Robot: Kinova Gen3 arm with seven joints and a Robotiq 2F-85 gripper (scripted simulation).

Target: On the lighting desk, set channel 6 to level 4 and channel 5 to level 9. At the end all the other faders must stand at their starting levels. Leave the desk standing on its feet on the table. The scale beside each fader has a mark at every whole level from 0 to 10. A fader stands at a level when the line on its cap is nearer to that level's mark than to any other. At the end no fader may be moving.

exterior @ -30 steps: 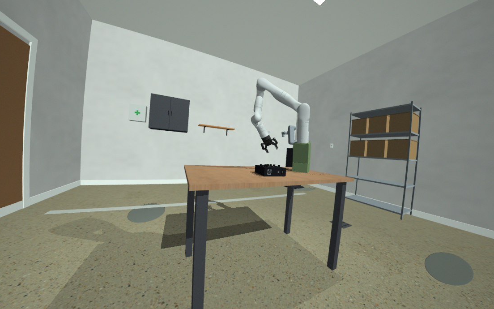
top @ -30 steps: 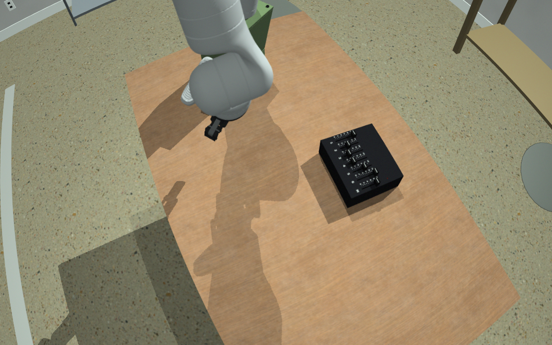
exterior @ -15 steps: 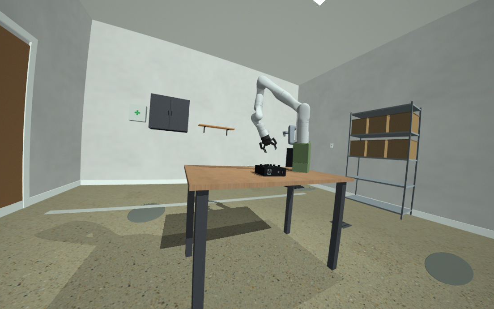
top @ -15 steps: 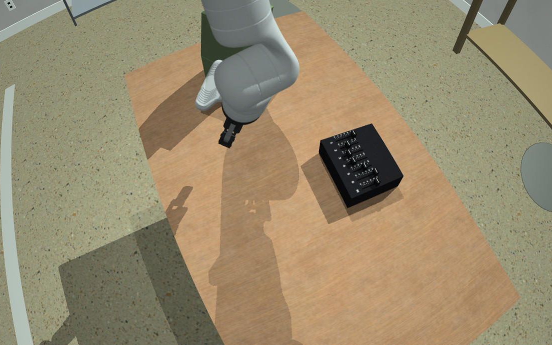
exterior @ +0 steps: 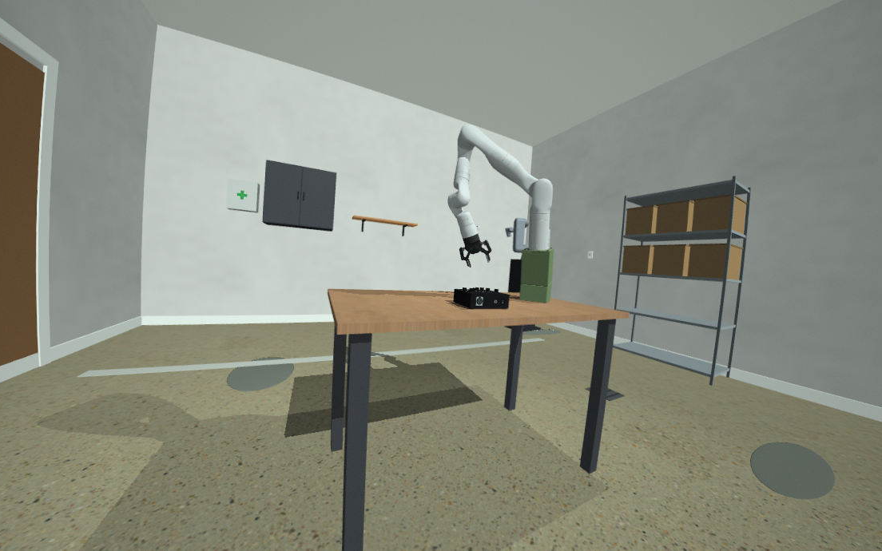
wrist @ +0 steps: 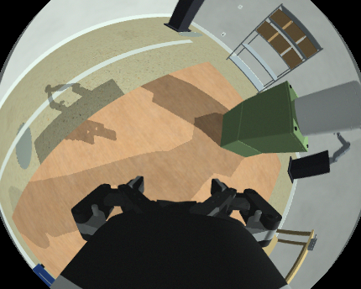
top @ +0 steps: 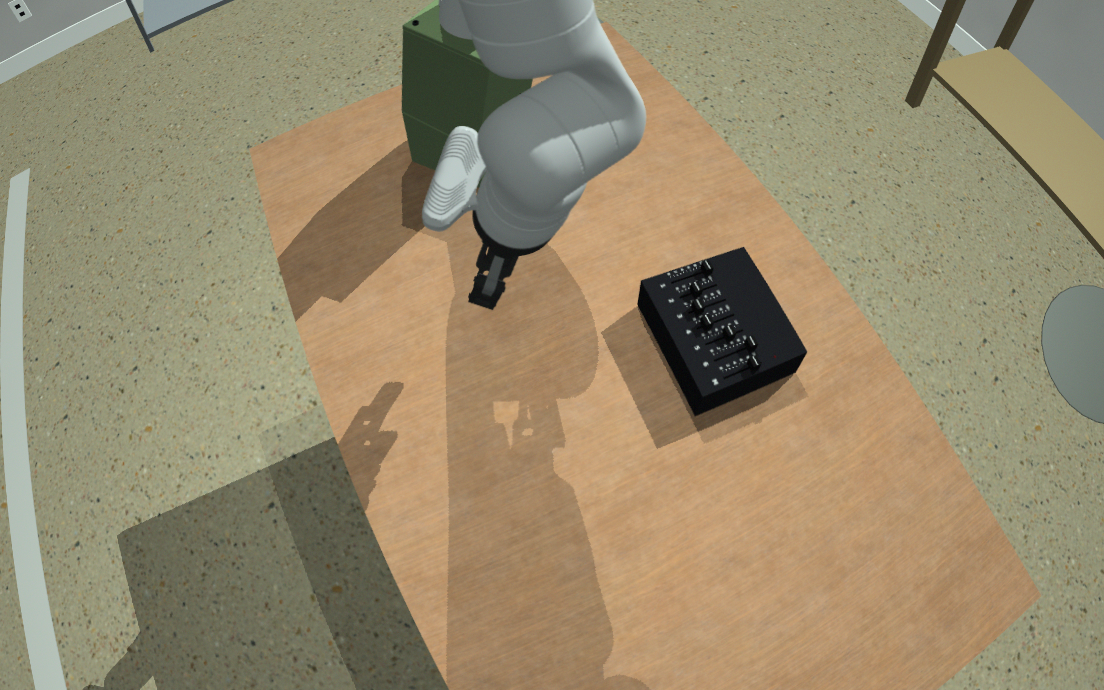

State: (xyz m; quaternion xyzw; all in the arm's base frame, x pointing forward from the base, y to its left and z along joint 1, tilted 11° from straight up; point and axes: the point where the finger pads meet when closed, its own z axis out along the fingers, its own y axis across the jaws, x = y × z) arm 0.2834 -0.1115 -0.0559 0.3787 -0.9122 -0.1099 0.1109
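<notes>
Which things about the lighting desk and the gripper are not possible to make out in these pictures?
- Exact fader levels on the lighting desk: marks too small in the top view, seen edge-on in the exterior view.
- The desk's feet: hidden under its body in the top view, too small in the exterior view.
- The desk from the wrist: not in that view at all.
- Pad surfaces of the gripper: too small in the exterior view.
</notes>
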